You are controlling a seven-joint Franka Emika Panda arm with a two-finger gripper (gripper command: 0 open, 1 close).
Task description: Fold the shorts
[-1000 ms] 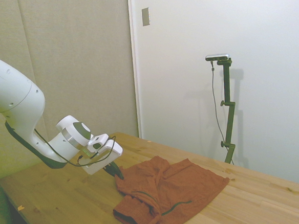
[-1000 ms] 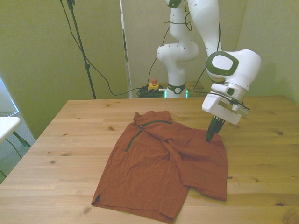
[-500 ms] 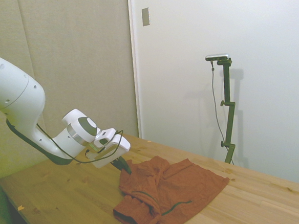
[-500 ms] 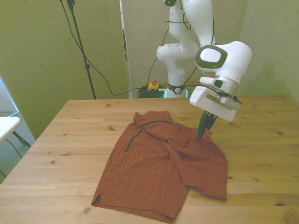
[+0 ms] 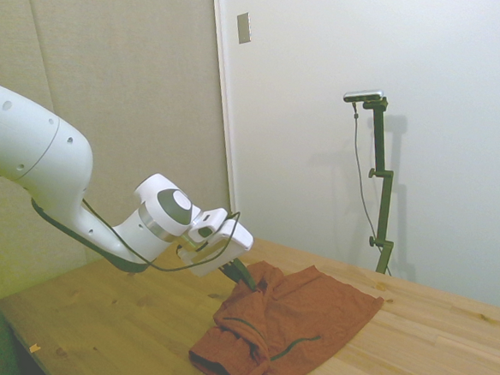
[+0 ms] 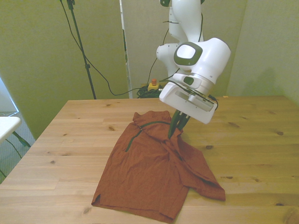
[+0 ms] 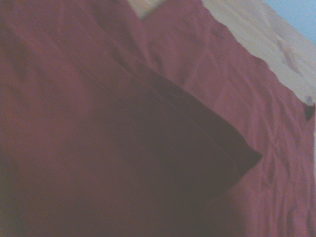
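The rust-brown shorts lie spread on the wooden table [image 6: 261,140], with a thin dark zipper line near their far edge. My gripper [image 6: 175,132] is shut on a pinched part of the fabric, held a little above the cloth near the shorts' far middle. From there a lifted fold slopes down to the front view's right. In the side view the gripper [image 5: 248,282] pulls the shorts [image 5: 310,316] up at their far end. The wrist view is filled by the shorts [image 7: 197,123], with a raised flap casting a dark shadow.
Bare wood [image 5: 121,316] surrounds the cloth on all sides. A white object [image 6: 7,125] stands beyond the table at the front view's left edge. Cables and a small red-topped box [image 6: 153,84] sit on a raised surface behind the table's far edge.
The gripper has moved toward the front view's left and slightly up, dragging the shorts' right-hand part over the middle of the cloth. The right edge has pulled inward.
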